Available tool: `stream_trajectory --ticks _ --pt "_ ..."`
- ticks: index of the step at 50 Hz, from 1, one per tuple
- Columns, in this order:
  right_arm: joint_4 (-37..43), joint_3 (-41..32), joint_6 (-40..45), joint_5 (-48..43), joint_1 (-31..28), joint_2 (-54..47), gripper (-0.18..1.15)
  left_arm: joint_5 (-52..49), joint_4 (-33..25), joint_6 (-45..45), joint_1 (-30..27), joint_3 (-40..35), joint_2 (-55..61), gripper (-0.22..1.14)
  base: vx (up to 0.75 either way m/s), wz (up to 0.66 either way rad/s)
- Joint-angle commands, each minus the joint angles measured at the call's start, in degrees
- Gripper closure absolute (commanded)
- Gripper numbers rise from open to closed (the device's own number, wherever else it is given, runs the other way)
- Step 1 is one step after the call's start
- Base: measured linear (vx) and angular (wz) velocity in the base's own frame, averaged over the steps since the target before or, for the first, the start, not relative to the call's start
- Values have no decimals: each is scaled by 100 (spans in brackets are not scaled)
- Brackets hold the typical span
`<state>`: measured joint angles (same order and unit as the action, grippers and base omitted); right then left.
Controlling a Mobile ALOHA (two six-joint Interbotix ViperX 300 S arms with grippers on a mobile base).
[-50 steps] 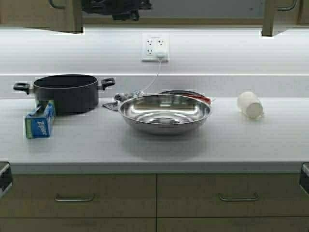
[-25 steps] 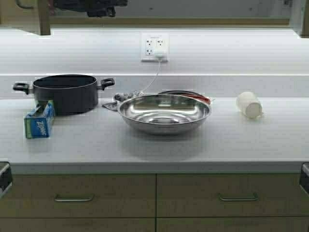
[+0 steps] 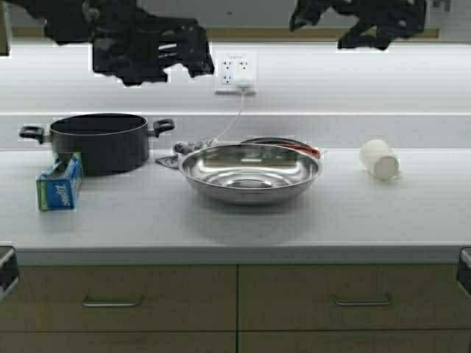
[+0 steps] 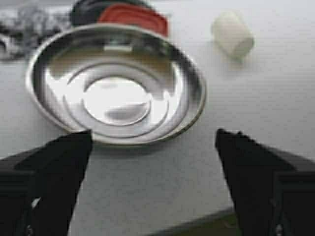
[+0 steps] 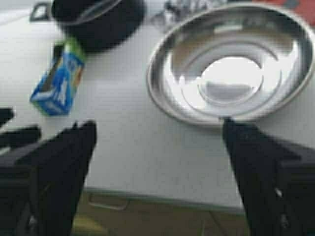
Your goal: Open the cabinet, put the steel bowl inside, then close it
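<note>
The steel bowl sat upright near the middle of the high view, on the white counter, with a broad bare strip of counter between its rim and the front edge. A dark plate with a red lid lay just behind the bowl, touching or nearly touching its far rim. A black pot stood to the left centre, apart from the bowl, and a blue box stood just in front of the pot. A white cup lay on its side at the right centre, well apart from the bowl.

The left gripper hung in the upper left of the frame, above the pot and counter, holding nothing; in its wrist view its fingers were spread wide, with the bowl showing between them. The right gripper hung at the upper right, also empty, its fingers spread apart over the counter's front edge. Only the lower edge of the cabinet showed along the top of the frame. Drawers ran below the counter.
</note>
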<state>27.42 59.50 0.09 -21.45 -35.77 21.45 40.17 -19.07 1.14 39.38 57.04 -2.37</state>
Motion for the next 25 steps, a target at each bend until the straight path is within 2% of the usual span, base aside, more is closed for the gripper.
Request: stream_trajectory --ticks 1,9,14,20,25 --pt "-281 352 756 -1099 -114 -598 -7 1371 483 1011 -97 281 738 -11 0 0" --pt "-1151 308 1898 -1916 -114 -1661 -7 3261 1310 2566 -571 299 2171 -11 0 0" --pt "-1556 211 2707 -2716 18 -2584 -7 4148 1600 3489 -888 123 3050 -11 0 0" --pt "-2021 132 3674 -3744 308 -3621 -7 4808 1696 4351 -1143 -176 3964 -11 0 0" --pt "-2443 26 4377 -4676 554 -4324 -7 5098 1916 4702 -1257 -545 4500 -11 0 0"
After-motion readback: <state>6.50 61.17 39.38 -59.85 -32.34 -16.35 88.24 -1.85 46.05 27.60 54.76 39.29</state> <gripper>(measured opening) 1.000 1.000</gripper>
